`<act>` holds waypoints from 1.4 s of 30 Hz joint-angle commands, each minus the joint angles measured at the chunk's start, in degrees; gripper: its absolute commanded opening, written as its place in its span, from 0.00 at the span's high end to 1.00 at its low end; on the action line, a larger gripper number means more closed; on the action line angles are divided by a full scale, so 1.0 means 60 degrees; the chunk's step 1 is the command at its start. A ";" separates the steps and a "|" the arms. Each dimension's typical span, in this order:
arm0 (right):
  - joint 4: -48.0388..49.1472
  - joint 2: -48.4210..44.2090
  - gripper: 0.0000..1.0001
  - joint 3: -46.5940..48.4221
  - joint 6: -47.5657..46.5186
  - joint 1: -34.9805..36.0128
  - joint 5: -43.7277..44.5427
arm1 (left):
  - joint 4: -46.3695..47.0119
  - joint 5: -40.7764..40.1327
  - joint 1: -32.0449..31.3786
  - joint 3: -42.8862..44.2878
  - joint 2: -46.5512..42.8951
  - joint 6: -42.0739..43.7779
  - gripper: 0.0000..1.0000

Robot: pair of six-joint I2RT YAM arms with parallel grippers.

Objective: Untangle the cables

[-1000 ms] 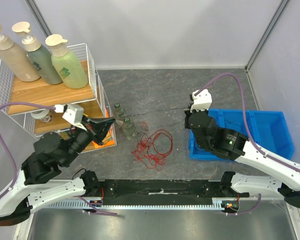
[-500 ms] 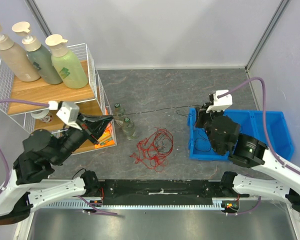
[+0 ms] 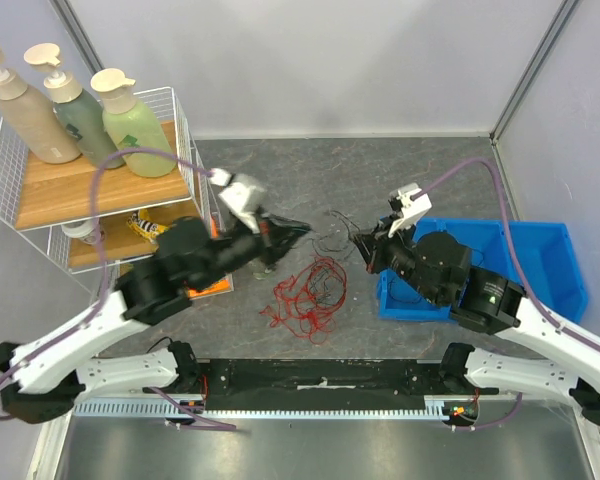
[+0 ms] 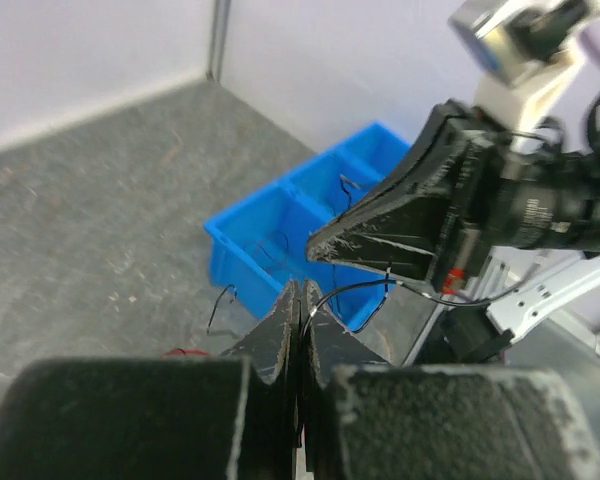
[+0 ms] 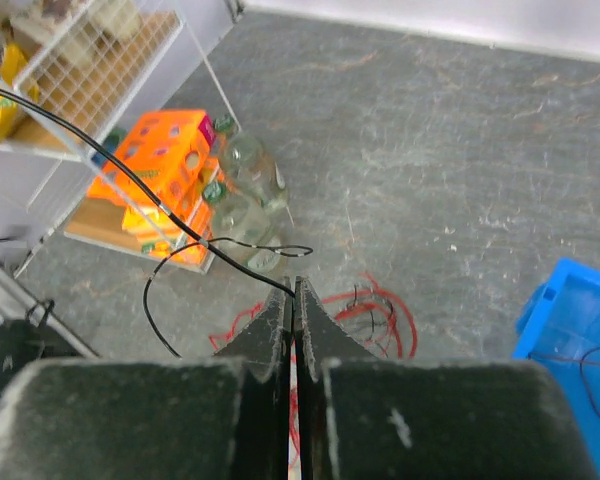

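Cables: red and black wires that lay as a loose tangle on the grey counter, just left of the blue bin. One black wire hung clear of the heap and ran between the two arms, above the counter on that same side of the bin.

Left pincer: jaws pressed fully together with the black wire nipped at their tips. It hung over the far edge of the tangle, well to the left of the bin.

Right pincer: jaws likewise closed tight on the other stretch of the same wire. It was just off the bin's left wall and pointed away from the bin toward the left pincer. The two tips were near each other but apart.

Glass bottles and an orange box stood farther from the bin than the tangle, on its left.
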 commanded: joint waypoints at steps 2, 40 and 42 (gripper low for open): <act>-0.2091 -0.1024 1.00 -0.0513 0.0802 0.0000 0.0471 | 0.1797 0.1631 0.0014 -0.0389 0.1773 -0.1196 0.98; -1.0698 -0.2272 1.00 -0.0280 0.9331 -0.1963 0.9720 | 0.2676 0.4930 -0.0280 0.5683 1.1772 -0.1768 0.16; -1.0712 -0.2330 1.00 -0.0220 0.9228 -0.1948 0.9896 | 0.3932 0.5441 -0.0060 0.4291 1.0629 -0.1929 0.16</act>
